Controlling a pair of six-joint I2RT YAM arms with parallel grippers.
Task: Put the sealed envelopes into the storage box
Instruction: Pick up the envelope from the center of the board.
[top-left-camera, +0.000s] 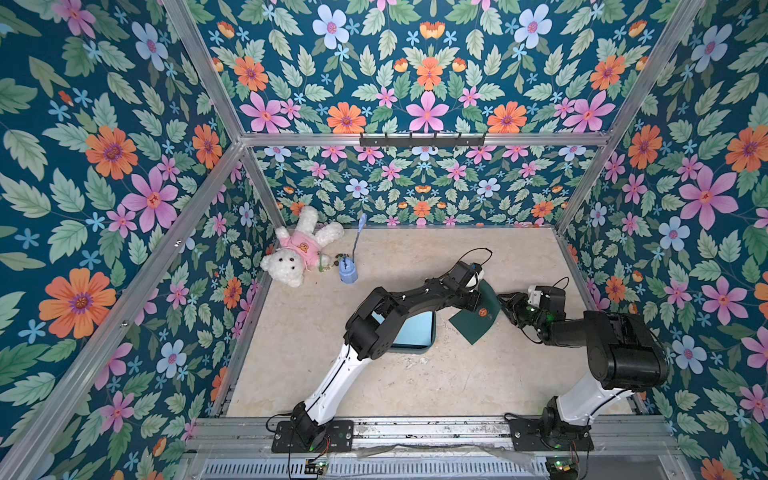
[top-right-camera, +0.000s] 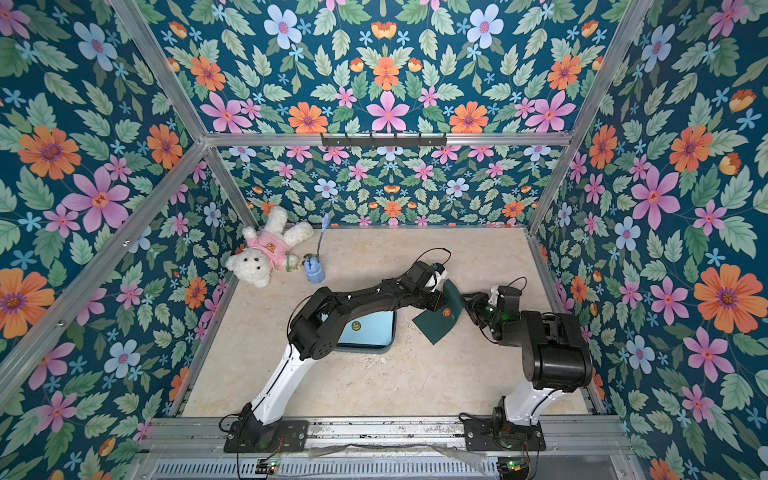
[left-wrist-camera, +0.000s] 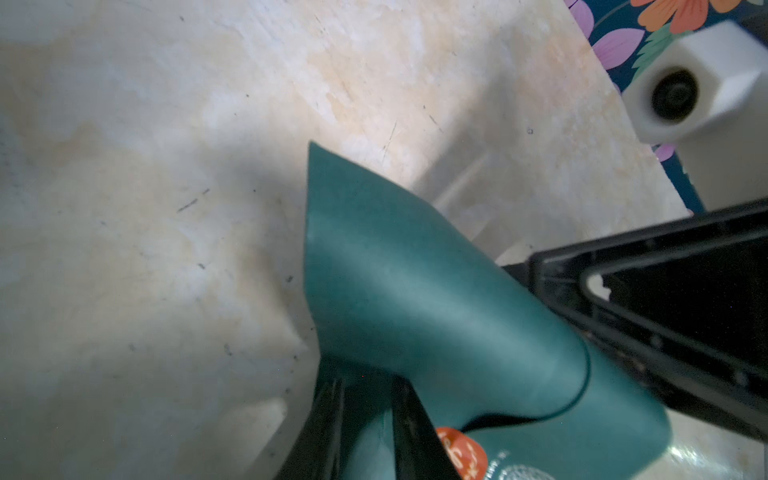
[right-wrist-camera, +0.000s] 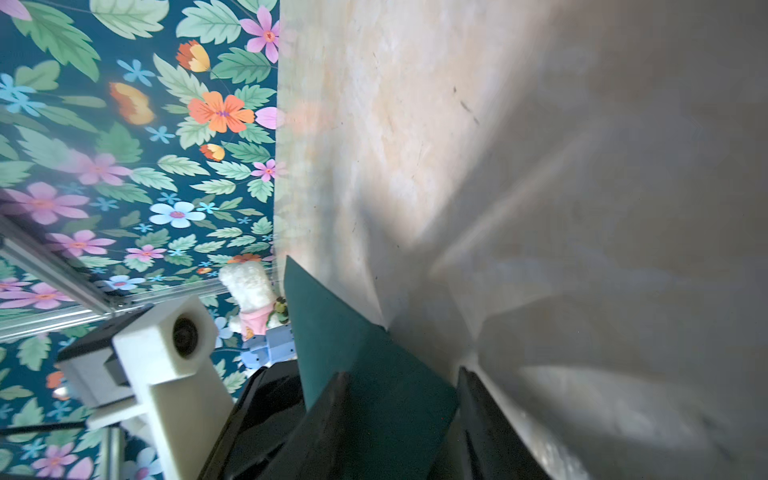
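Fingers (left-wrist-camera: 409, 419) of the left gripper (left-wrist-camera: 361, 386) pinch the dark green envelope (top-left-camera: 476, 328), held bent just beside the storage box (top-right-camera: 361, 350) — the right gripper (right-wrist-camera: 403, 374) has its jaws apart astride its edge. One pale blue envelope (top-right-camera: 374, 330) already lies inside; this one is left, seemingly the last

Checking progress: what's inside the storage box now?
The storage box shows a light-blue envelope with a round seal on top; anything beneath it, and the end under the left arm, is hidden.
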